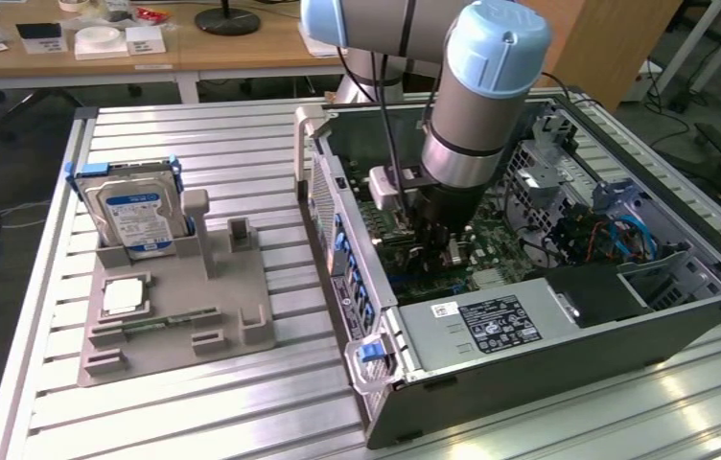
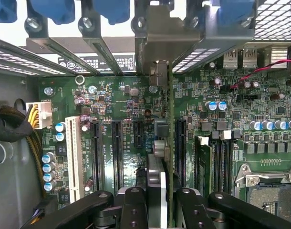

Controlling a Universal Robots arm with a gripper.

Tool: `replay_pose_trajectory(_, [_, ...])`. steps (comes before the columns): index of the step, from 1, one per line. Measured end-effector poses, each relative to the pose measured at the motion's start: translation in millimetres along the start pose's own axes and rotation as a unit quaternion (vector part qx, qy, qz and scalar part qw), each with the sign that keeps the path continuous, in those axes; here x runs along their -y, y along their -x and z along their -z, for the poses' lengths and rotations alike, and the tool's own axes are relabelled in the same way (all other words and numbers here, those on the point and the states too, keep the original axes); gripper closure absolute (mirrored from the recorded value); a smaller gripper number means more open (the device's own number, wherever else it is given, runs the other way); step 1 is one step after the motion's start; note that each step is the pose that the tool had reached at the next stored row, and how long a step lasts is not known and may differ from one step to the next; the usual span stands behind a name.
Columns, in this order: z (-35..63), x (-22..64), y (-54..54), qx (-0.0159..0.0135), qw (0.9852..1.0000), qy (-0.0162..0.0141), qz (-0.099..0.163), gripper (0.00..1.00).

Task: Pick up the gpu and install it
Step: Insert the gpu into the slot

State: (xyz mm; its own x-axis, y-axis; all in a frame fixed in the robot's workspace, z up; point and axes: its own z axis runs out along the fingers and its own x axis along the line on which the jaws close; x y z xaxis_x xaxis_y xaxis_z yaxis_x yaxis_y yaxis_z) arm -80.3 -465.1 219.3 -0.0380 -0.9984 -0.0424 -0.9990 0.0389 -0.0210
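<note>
Above the motherboard (image 2: 126, 119), gpu (image 2: 170, 143) stands edge-on

motherboard (image 2: 126, 102): green | hard drive (image 1: 133, 213): silver, blue-white label | holder (image 1: 226, 307): grey | arm (image 1: 495, 57): light-blue cap

The arm (image 1: 482, 105) reaches steeply down, wrist near vertical, gripper (image 1: 428, 251) pointing straight below it. In the wrist view, the gripper (image 2: 162, 200) has its black fingers (image 2: 136, 205) closed in on the gpu (image 2: 169, 143), held edge-on.
</note>
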Motion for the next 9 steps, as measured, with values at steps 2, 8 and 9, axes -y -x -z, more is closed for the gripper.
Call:
replay_pose_trajectory(2, [-0.2, -0.4, 0.0, 0.0, 1.0, -0.0007, 0.0, 0.72])
replay_pose_trajectory(8, [-7.2, -0.9, -0.4, -0.0001, 1.0, -0.0007, 0.0, 0.72])
replay_pose_trajectory(9, [-7.2, -0.8, -0.4, -0.0001, 1.0, -0.0007, 0.0, 0.72])
